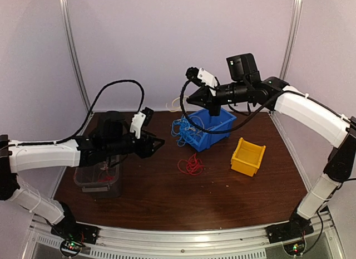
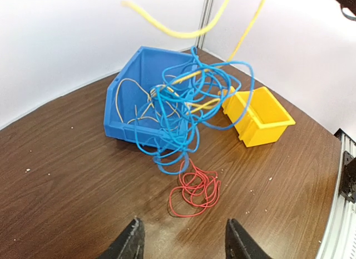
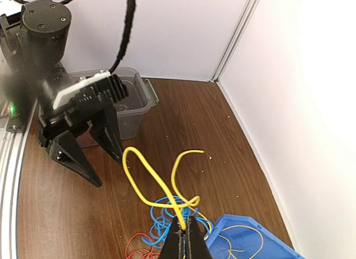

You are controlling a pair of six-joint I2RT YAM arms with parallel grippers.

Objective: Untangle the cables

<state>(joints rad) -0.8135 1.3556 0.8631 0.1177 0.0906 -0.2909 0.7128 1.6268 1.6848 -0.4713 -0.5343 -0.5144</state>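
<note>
Yellow cable point(image 3: 146, 178): pinched in my right gripper point(image 3: 182, 230), hanging down into the blue cable point(image 2: 178, 131) tangle over the bin point(image 2: 119, 111).
Red cable point(image 2: 194, 193): on the table point(image 2: 67, 175), touching that tangle's near end.
Left gripper point(image 2: 183, 239): spread, empty, red cable straight ahead, nearer it than my right.

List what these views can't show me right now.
- Top view: clear tub contents, covered by the left arm.
- Left wrist: yellow cable upper run, cut by the top edge.
- Right wrist: red cable and blue bin, cut by the bottom edge.
</note>
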